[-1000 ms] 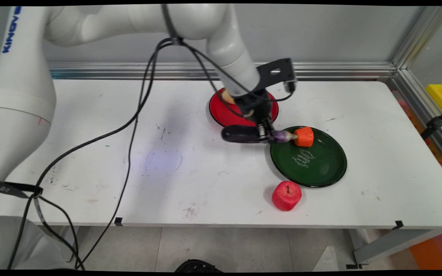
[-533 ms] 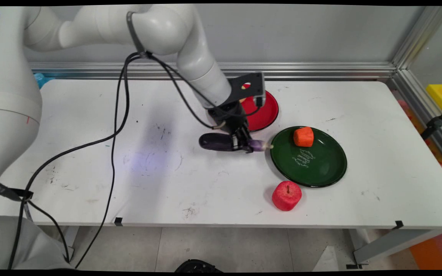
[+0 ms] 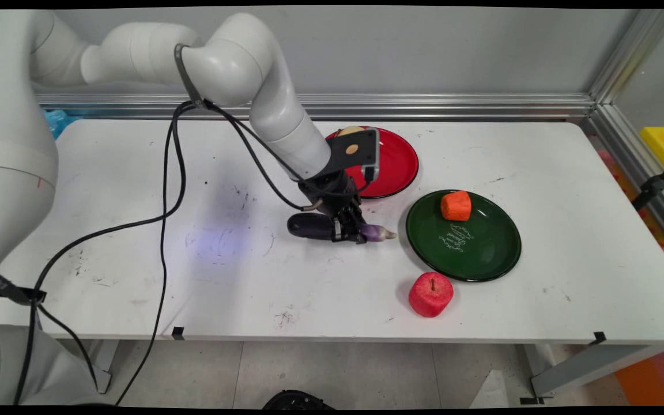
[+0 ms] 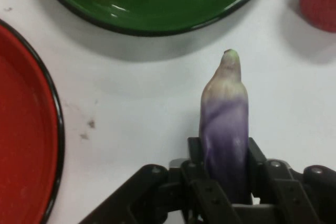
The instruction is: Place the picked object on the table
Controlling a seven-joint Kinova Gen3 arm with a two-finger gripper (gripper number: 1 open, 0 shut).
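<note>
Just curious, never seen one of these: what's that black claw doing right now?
Gripper: closed on the purple eggplant, low over the white table.

A white table (image 3: 568,173) stands against a grey wall (image 3: 453,52), tiled floor (image 3: 366,374) below.

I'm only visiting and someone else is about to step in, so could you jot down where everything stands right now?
Gripper: shut on the eggplant, low over the white table, between the red plate and the green plate.
Eggplant: lying level, pale tip pointing at the green plate, clear of both plates.
Orange block: on the green plate's far side.
Red apple: on the table, just in front of the green plate.
Red plate: a pale item at its far edge, mostly hidden by the arm.
</note>
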